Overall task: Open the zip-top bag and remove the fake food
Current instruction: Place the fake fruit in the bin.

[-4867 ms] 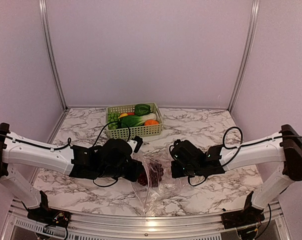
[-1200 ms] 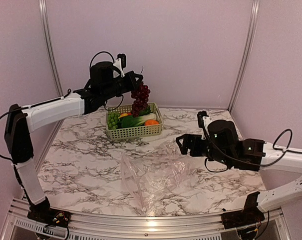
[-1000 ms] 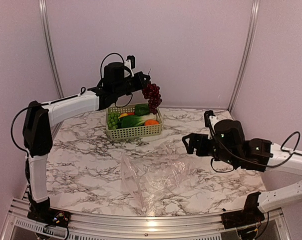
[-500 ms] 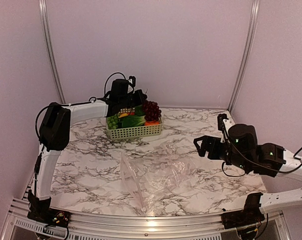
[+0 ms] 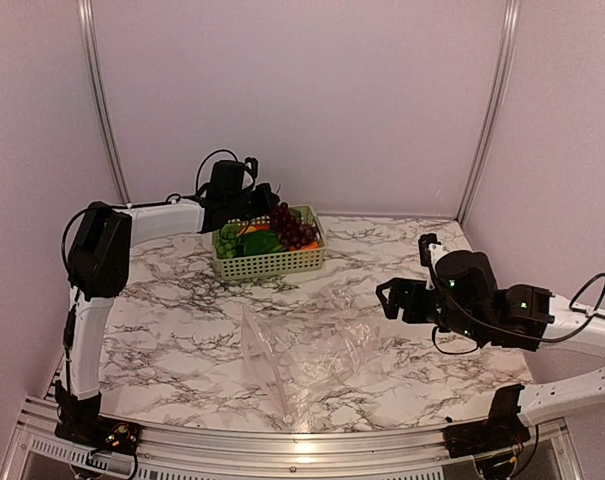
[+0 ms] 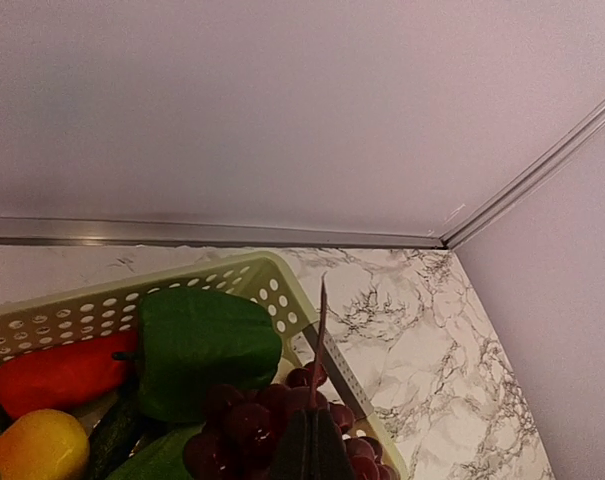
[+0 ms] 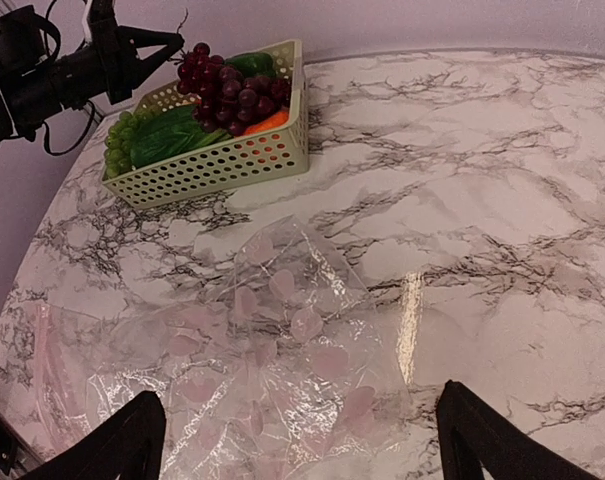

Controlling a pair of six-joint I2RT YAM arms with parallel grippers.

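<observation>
My left gripper (image 5: 266, 199) was pinched shut on the stem of the grape bunch (image 5: 294, 228), holding it over the other fake food (image 5: 262, 241) in the basket (image 5: 267, 266), ready for dropping, I judged. The zip-top bag (image 5: 317, 348) lay flat mid-table. My right gripper (image 5: 386, 298) hovered near it, spread wide, empty. The left wrist view showed the stem pinch closest.

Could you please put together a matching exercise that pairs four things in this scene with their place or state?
Things:
1. grape bunch
2. plastic bag
3. left claw
4. right claw

Place or state:
A. open, above the table to the right of the bag
B. purple, at the right end of the basket
C. lying crumpled on the table
D. shut on a thin stem

Pairs: 1-B, 2-C, 3-D, 4-A
</observation>
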